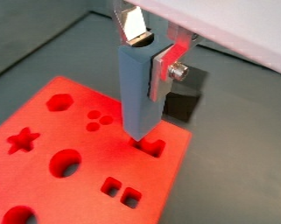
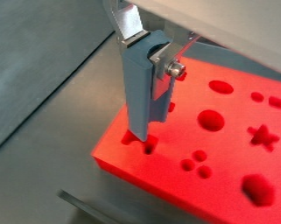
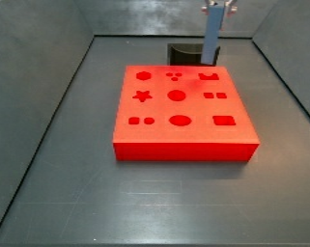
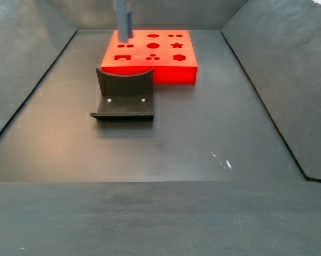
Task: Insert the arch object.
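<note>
Off to the pincer's left in a side view, most of the red board (image 3: 183,150) sits on the bench with its shaped holes open. The dark fixture (image 3: 185,53) is just behind the board, close by the pincer. The pincer (image 3: 211,64) itself hangs straight down over the board's far right corner, the piece's tip right at the arch-shaped hole (image 1: 156,148). Progress-wise I'd call this the last stretch: the piece is lined up at its slot, but I can't say it's seated flush yet. In a wrist view there's a blue-grey block, which I take to be the arch object (image 1: 140,136), its tip at or just inside the hole's mouth. The fingers are apart, one on each side of the piece. They're clamped on the piece. What's left is pushing it fully home and letting go.
</note>
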